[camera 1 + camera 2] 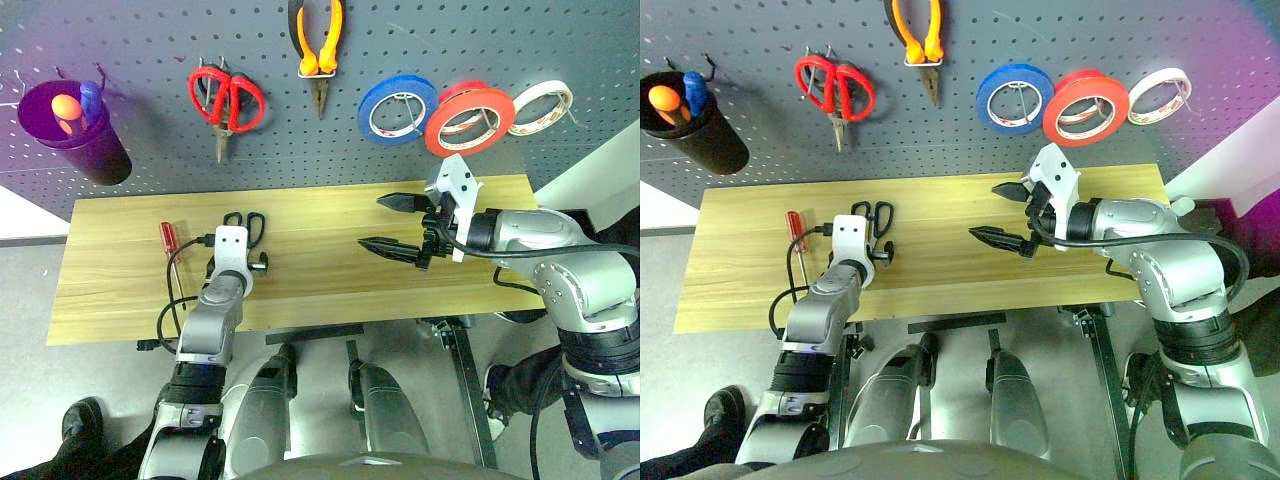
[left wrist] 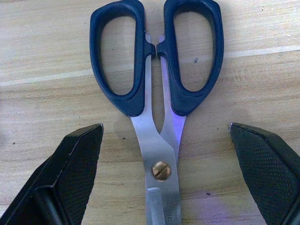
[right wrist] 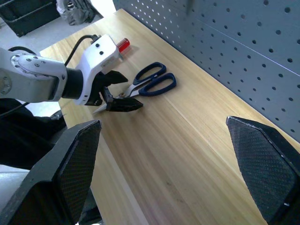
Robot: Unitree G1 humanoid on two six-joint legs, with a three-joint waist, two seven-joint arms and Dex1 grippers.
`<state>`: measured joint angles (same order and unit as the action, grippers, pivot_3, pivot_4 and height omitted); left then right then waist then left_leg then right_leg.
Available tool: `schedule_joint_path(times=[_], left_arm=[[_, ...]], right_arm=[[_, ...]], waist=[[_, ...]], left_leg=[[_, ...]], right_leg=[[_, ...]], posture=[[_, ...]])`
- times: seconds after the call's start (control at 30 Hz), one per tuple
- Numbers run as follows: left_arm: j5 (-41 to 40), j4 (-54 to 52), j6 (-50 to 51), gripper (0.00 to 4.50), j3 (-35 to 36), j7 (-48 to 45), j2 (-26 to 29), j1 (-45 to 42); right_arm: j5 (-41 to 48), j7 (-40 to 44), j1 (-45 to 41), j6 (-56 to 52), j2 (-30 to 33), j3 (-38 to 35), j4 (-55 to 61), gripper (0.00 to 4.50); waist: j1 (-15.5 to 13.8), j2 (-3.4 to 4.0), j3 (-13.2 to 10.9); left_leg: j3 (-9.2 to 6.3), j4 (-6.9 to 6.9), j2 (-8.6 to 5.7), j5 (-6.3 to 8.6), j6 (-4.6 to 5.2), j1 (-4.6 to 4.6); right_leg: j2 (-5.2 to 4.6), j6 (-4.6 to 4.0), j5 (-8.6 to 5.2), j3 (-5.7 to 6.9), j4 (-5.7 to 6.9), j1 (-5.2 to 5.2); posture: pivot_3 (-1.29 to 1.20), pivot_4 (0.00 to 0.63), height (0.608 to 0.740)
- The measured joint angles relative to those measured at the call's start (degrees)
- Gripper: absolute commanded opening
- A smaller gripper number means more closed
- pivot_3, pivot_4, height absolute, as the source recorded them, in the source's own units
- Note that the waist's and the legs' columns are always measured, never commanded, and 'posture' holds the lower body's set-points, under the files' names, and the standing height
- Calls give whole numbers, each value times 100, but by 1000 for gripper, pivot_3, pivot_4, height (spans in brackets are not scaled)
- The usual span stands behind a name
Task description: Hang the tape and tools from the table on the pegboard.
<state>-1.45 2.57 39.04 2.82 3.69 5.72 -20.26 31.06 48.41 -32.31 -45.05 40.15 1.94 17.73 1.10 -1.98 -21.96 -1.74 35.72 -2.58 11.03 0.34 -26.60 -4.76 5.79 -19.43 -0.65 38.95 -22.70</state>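
Note:
The scissors [image 2: 157, 61], with dark blue handles, lie flat on the light wooden table [image 1: 330, 280] near its left end. My left gripper [image 2: 166, 126] is open, one finger on each side of the blades just behind the pivot screw. A small red-handled screwdriver [image 1: 167, 238] lies to the left of the scissors. Over the table's right half my right gripper [image 1: 372, 222] hovers open with nothing in it. On the dark grey pegboard [image 1: 150, 40] hang the yellow-orange pliers [image 1: 318, 45] and the orange-red tape [image 1: 468, 120].
Red-handled scissors [image 1: 227, 100], a blue roll [image 1: 397, 108] and a white roll [image 1: 540, 107] also hang on the pegboard. A dark cup [image 1: 75, 130] holding small items hangs at its far left. A black cable [image 1: 175, 270] trails across the table by the left arm.

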Motion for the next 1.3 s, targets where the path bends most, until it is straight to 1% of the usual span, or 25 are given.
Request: schedule_joint_path(times=[0.13,0.27,0.3,0.33,0.43,0.87,1.0,1.17,1.3], left_arm=[[1,7,40,2622,-35,2,-18,-19],[0,13,87,1218,-47,0,-28,-37],[-3,12,103,923,-40,3,-38,-42],[-6,4,125,778,-27,5,-41,-49],[-30,-35,204,623,13,12,-83,-69],[-33,-74,201,620,61,10,-122,-46],[-41,-190,135,620,39,-66,-120,88],[-121,-536,149,620,141,-96,-186,395],[-161,-726,161,620,144,-92,-225,541]], right_arm=[[-51,-26,0,3,0,-1,-11,4500],[-99,-30,-4,54,0,-1,-95,4500],[-114,-31,-4,64,1,-1,-132,4500],[-130,-30,-4,80,2,-1,-154,4500],[-170,-36,-31,135,2,-1,-225,4500],[-350,-46,-103,279,-81,15,-353,4500],[-370,-76,-173,276,-115,14,-444,4500],[75,107,-249,-64,-141,-106,-441,4500],[225,483,-220,-134,100,-104,-414,4500]], waist=[[14,0,0],[26,0,0],[25,0,0],[22,0,0],[9,0,0],[11,0,0],[8,0,0],[6,0,-2],[-6,0,-4]], left_leg=[[1,-1,0,0,0,1],[1,-4,1,0,0,3],[1,-4,1,0,0,2],[1,-4,1,0,0,3],[2,-3,0,0,0,4],[2,-4,0,0,-1,3],[3,-8,0,1,-1,1],[2,-27,0,1,-1,-2],[2,-44,0,1,1,-11]], right_leg=[[0,0,0,0,0,0],[1,0,0,0,0,0],[1,0,0,0,0,0],[1,1,0,0,0,0],[1,1,0,0,0,2],[0,1,1,-1,0,1],[0,1,1,-1,-6,0],[-1,2,1,0,-33,-1],[-1,13,8,2,-68,-1]], posture=[[-97,417,740],[-95,417,740],[-98,417,740],[-96,418,740],[-93,421,740],[-82,422,740],[-79,422,740],[-77,421,740],[-69,420,740]])
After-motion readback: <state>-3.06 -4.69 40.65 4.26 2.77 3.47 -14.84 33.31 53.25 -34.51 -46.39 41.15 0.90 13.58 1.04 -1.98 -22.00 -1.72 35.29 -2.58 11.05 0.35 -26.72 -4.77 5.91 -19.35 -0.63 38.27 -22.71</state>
